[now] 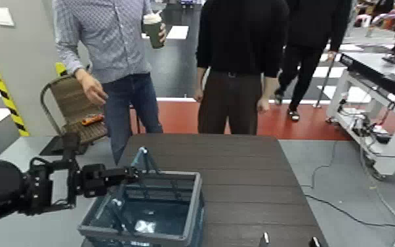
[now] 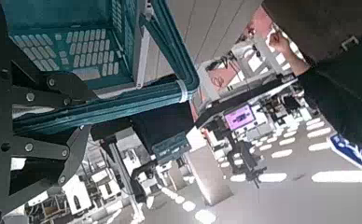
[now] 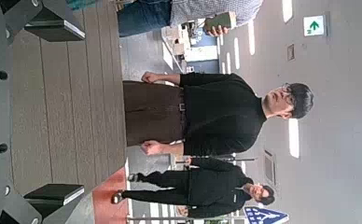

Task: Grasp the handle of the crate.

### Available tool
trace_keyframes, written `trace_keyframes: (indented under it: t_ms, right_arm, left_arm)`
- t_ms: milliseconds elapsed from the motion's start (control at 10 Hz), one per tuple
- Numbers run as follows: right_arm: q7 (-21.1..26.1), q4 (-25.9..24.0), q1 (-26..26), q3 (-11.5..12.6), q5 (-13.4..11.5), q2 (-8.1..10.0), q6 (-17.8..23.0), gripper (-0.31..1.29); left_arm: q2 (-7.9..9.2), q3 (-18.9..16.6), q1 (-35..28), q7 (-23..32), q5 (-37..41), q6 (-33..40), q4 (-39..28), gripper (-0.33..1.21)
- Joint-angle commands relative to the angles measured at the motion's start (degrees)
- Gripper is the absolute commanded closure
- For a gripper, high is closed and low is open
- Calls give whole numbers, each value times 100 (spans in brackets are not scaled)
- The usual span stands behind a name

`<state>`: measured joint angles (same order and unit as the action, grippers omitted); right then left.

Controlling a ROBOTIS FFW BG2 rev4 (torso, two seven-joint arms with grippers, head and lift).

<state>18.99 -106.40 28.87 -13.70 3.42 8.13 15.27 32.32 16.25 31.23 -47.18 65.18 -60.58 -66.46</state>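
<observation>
The crate (image 1: pixel 174 226), with teal lattice sides and a thick grey rim, stands on the dark wooden table (image 1: pixel 252 177) at its front left. Its thin teal handle (image 1: pixel 142 156) is raised above the rim. My left gripper (image 1: pixel 129 175) reaches in from the left and is shut on the handle's near side. In the left wrist view the handle (image 2: pixel 114 105) runs between the dark fingers (image 2: pixel 53 89), with the crate's lattice (image 2: pixel 76 37) behind. My right gripper (image 1: pixel 289 242) is open and empty low over the table's front right; its fingers (image 3: pixel 53 23) stand wide apart.
Three people stand just behind the table's far edge; one holds a cup (image 1: pixel 153 29). A brown wicker chair (image 1: pixel 75 105) with an orange tool (image 1: pixel 92 119) on it stands at the back left. A bench with equipment (image 1: pixel 377 79) is at the right.
</observation>
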Motion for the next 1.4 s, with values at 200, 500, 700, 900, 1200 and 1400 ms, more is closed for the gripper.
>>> trace_keyframes:
  t_ms: [200,500,700,900,1200,1400]
  right_arm:
    - [105,-39,22,34,-245,-30,151,15]
    - [263,-101,40,25,-377,-39,169,15]
    - [299,-136,48,34,-421,-39,134,15]
    - [299,-197,48,25,-421,-21,19,15]
    - [281,-303,48,16,-430,14,-192,15]
    - [281,-320,57,7,-430,14,-227,15]
  left_arm:
    - [-253,-817,-891,710,267,-173,-1193,119]
    - [-639,-1494,-1699,1756,610,-411,-2389,119]
    - [-921,-1581,-2095,2178,873,-525,-2855,119]
    - [-1105,-1467,-2306,2318,1111,-578,-3083,119]
    - [-1343,-1195,-2473,2582,1304,-595,-3232,119]
    - [-1501,-1133,-2517,2696,1313,-613,-3206,119]
